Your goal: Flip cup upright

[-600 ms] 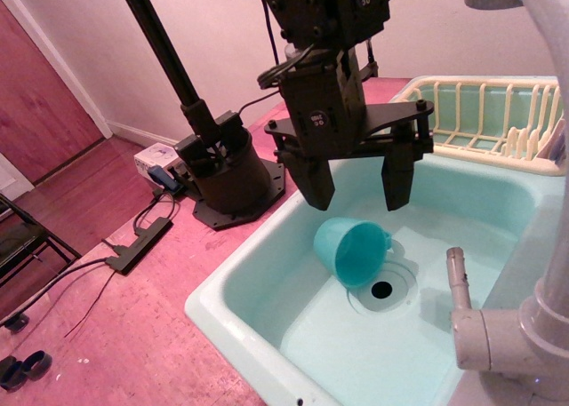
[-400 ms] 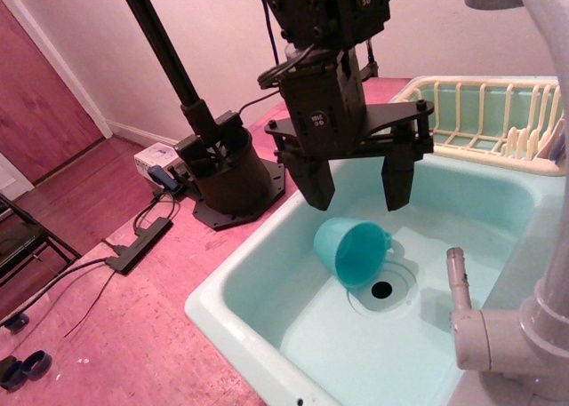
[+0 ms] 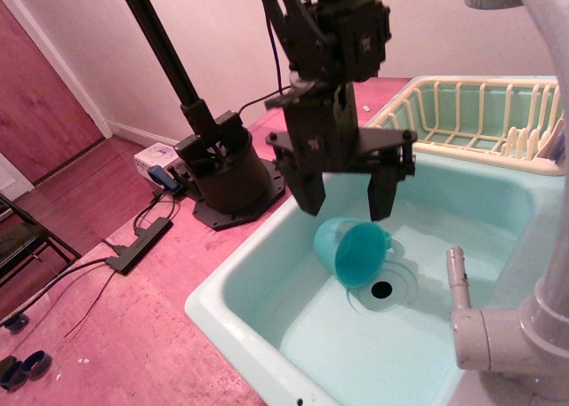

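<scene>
The teal cup (image 3: 349, 250) lies on its side on the floor of the pale aqua sink basin (image 3: 267, 273), its open mouth facing front right, its small handle toward the right, just beside the drain (image 3: 381, 290). My black gripper (image 3: 347, 206) is open and empty, hanging directly above the cup, with one finger (image 3: 308, 193) over its left side and the other (image 3: 382, 197) just above its right side. The fingertips are close over the cup but I cannot tell if they touch it.
A cream dish rack (image 3: 480, 113) sits at the sink's back right. A grey faucet pipe (image 3: 498, 335) stands at the front right, its handle (image 3: 458, 277) near the drain. The arm's black base (image 3: 227, 175) stands on the pink counter, left of the basin.
The gripper has come down and slightly left toward the cup, still open. The cup has not moved.
</scene>
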Action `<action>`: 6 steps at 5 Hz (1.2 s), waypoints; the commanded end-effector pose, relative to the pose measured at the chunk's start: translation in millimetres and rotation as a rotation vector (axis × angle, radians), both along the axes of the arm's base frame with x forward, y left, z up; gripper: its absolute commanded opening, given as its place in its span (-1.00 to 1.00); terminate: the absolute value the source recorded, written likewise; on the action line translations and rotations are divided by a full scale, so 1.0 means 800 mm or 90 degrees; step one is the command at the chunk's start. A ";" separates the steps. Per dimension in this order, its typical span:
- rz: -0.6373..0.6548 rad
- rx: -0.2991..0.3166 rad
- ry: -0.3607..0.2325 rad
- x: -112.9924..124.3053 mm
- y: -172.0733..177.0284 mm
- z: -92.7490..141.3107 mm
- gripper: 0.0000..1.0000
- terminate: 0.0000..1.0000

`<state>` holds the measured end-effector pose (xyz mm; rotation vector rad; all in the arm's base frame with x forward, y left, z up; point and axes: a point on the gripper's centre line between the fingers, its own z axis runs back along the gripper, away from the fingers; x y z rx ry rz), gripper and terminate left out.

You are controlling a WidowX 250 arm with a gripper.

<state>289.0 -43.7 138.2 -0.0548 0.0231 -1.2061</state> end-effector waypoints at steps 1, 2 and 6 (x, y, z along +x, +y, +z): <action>-0.030 -0.016 -0.009 -0.016 0.010 0.014 1.00 -1.00; -0.046 -0.016 0.001 -0.019 0.004 0.006 1.00 -1.00; -0.106 -0.021 -0.014 0.028 -0.036 -0.004 1.00 -1.00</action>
